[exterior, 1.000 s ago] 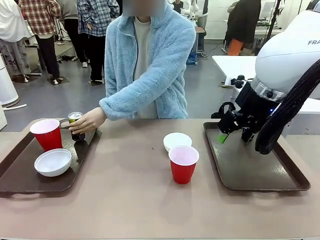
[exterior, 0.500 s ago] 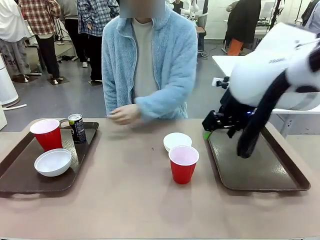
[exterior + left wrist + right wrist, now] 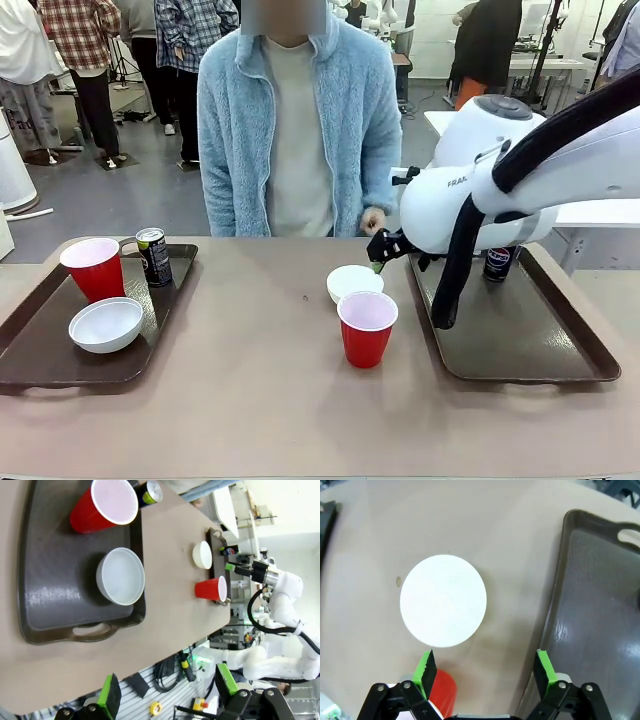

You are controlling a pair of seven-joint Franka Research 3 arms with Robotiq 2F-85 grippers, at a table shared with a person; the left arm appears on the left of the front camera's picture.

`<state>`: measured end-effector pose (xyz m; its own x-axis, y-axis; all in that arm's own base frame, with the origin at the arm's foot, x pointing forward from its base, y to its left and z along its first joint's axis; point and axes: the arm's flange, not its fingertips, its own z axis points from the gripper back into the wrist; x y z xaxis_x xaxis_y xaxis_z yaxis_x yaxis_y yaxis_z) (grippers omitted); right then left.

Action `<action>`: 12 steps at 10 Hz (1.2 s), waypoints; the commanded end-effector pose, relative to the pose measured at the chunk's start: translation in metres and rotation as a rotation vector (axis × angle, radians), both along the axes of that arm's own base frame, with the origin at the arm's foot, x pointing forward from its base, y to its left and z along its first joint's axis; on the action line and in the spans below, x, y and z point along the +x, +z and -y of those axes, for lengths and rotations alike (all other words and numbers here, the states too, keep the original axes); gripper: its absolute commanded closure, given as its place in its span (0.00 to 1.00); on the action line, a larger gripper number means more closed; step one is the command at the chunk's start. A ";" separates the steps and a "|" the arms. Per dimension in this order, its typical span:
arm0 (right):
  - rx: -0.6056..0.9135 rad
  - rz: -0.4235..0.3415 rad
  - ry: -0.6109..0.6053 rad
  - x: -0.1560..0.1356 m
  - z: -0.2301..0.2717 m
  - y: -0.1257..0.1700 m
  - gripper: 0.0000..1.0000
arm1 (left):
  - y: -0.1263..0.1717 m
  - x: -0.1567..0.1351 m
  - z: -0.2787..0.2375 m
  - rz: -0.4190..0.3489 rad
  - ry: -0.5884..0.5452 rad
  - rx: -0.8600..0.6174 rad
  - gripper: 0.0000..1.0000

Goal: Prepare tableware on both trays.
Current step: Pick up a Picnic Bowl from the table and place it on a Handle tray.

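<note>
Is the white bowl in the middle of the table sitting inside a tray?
No, the white bowl rests on the bare table, just outside the brown tray and its rim.

R gripper (image 3: 485, 666) blk w/ grn pads (image 3: 426, 664), wht bowl (image 3: 443, 600) just ahead of it on tan table (image 3: 365, 580), red cup (image 3: 442, 689) by one pad, dk brn tray (image 3: 590, 610) beside the other; ahead of L gripper (image 3: 167, 685), same blk/grn: 2nd brn tray (image 3: 55, 575) w/ wht-lined red cup (image 3: 102, 505), 2nd wht bowl (image 3: 121, 576), dk can (image 3: 149, 491).
</note>
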<state>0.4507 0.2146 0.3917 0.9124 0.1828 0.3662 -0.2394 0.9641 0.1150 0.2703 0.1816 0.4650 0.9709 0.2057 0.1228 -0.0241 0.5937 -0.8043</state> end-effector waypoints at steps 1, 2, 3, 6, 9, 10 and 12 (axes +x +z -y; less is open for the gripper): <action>-0.021 0.004 -0.023 0.015 -0.011 -0.012 0.00 | 0.001 -0.001 0.000 0.016 0.000 -0.021 0.00; -0.007 -0.020 -0.011 0.019 -0.016 -0.017 0.00 | 0.001 -0.001 0.000 0.016 0.000 -0.021 0.00; 0.003 -0.027 0.000 0.023 -0.021 -0.022 0.00 | 0.001 -0.001 0.000 0.016 0.000 -0.021 0.00; 0.008 -0.082 -0.006 0.036 -0.038 -0.048 0.00 | 0.001 -0.001 0.000 0.016 0.000 -0.021 0.00; -0.016 -0.125 0.036 0.037 -0.040 -0.070 0.60 | 0.001 -0.001 0.000 0.016 0.000 -0.021 0.00; -0.014 -0.117 0.024 0.037 -0.039 -0.069 0.87 | 0.001 -0.001 0.000 0.016 0.000 -0.021 0.00; 0.005 -0.111 0.020 0.035 -0.035 -0.063 1.00 | 0.001 -0.001 0.000 0.016 0.000 -0.021 0.00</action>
<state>0.4846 0.2489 0.3225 0.9426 0.2126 0.2576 -0.2549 0.9563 0.1434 0.2703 0.1817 0.4650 0.9709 0.2059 0.1226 -0.0244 0.5937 -0.8043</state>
